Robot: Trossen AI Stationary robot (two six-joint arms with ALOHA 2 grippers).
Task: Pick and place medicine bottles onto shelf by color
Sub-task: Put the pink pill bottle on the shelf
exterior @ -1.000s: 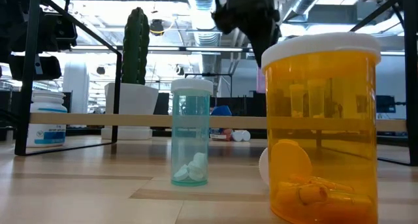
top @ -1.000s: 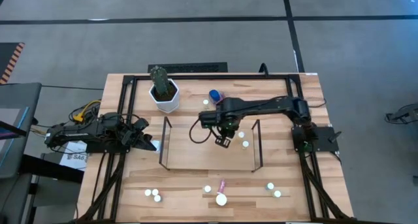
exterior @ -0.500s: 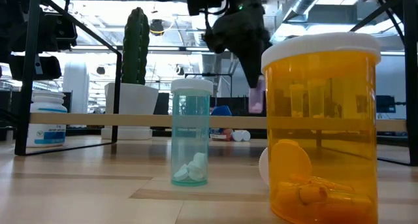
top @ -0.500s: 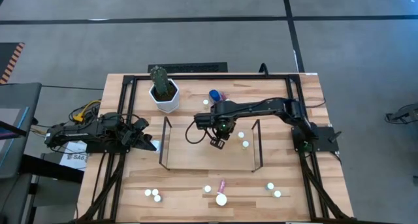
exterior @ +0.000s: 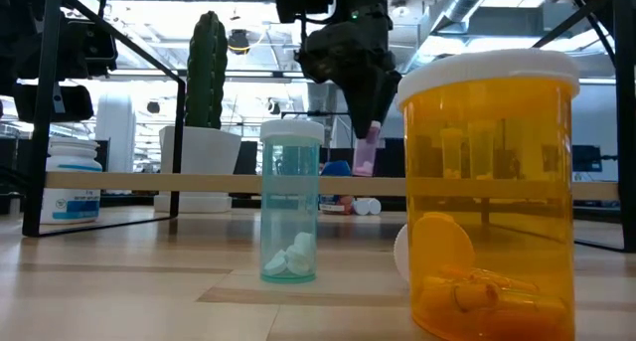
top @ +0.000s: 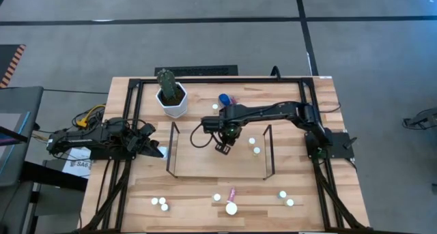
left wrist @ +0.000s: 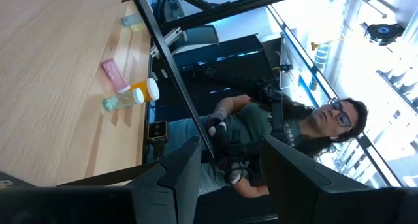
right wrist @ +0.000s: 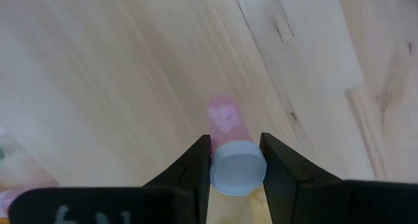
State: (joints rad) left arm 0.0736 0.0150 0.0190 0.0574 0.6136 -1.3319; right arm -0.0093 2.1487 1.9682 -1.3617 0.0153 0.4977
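A pink medicine bottle (right wrist: 230,136) with a pale cap hangs pinched between the fingers of the right gripper (right wrist: 235,160), held cap-up above the light-wood shelf (top: 205,167). From table level the same pink bottle (exterior: 366,150) dangles from the dark gripper (exterior: 366,122), clear of the shelf board below it. From overhead, the right arm (top: 273,112) reaches from its base at the table's right edge across to the shelf's rear half, its gripper (top: 222,147) poised between the two dark-framed end panels.

Two white-capped bottles (top: 253,145) stand on the shelf near its right panel. A blue-capped bottle (top: 224,99) lies behind the shelf, beside the white hexagonal cactus pot (top: 172,101). More bottles are scattered along the table's (top: 307,207) front strip: a cluster of three white caps (top: 160,203) on the left, a pink bottle lying flat (top: 231,193) with a larger white-capped one (top: 231,208) near the middle, and a pair of white caps (top: 286,198) on the right. Closest to the low camera stand an orange bottle (exterior: 492,192) and a slim teal bottle (exterior: 290,200) holding white tablets.

The left gripper (top: 151,149) rests at the table's left edge, close beside the shelf's left panel, its fingers (left wrist: 177,175) standing slightly apart and holding nothing. Beyond them, a seated person (left wrist: 274,132) is visible in the room.
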